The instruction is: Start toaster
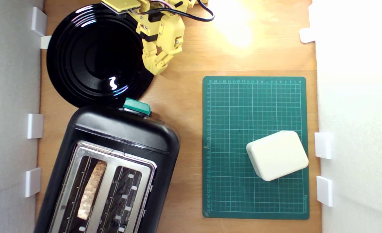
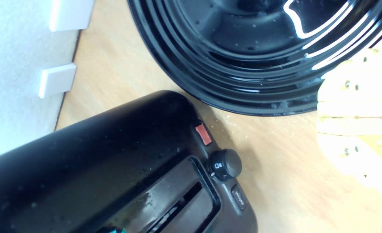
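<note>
Toaster, glossy black two-slot toaster [image 1: 113, 168], lower left of exterior frame, bread slice [image 1: 92, 189] loaded, teal-green lever knob [image 1: 136, 106] untouched. My yellow gripper [image 1: 157, 66] hangs above it, near the round black plate [image 1: 93, 55], fingers together. Approach step; next I must descend onto the knob.

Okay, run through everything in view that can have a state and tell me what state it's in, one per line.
toaster: bread in one slot, other slot empty
lever knob: untouched, nothing on it
bread slice: standing in the slot, top showing
black plate: empty
white box: lying on the green mat
end effector: holding nothing, clear of the toaster
</note>
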